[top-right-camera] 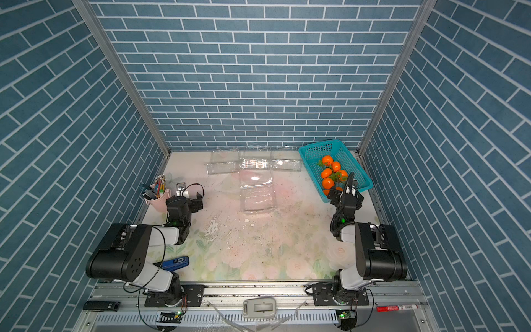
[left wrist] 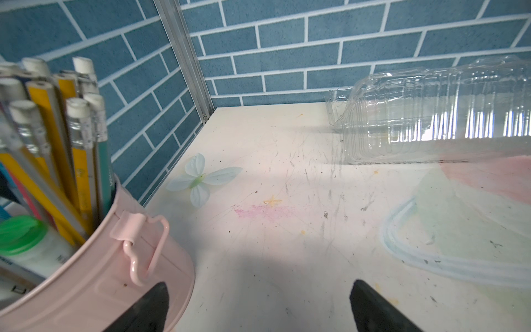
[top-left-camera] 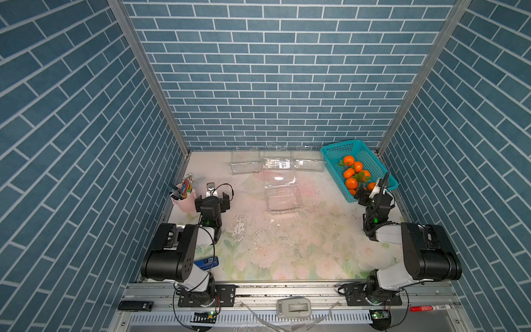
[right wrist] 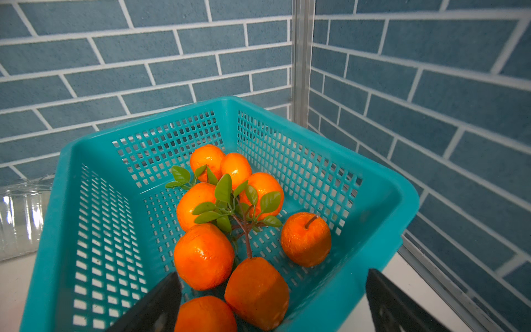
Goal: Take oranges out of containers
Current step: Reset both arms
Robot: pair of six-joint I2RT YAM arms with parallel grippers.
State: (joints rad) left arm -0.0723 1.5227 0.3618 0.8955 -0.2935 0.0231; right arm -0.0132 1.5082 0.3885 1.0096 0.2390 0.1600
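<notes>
Several bright oranges point(top-left-camera: 354, 172) point(right wrist: 230, 224) with green leaves lie in a teal basket point(top-left-camera: 336, 155) at the back right. Several clear containers point(top-left-camera: 283, 198) point(top-right-camera: 257, 198) lie along the back middle of the table, with no fruit inside those I can see. One of them point(left wrist: 431, 115) shows in the left wrist view. My right gripper point(top-left-camera: 370, 191) point(right wrist: 273, 276) hangs open over the near end of the basket, its jaws straddling the near rim above the closest oranges and touching none. My left gripper point(top-left-camera: 213, 198) point(left wrist: 258, 290) is open above bare table, beside the pink cup.
A pink cup point(top-left-camera: 184, 201) point(left wrist: 100, 281) full of pencils stands at the left edge, close to my left gripper. A pale flower point(left wrist: 198, 179) is printed on the table near the back left corner. A blue device point(top-left-camera: 206, 262) sits under the left arm. Brick-pattern walls close three sides.
</notes>
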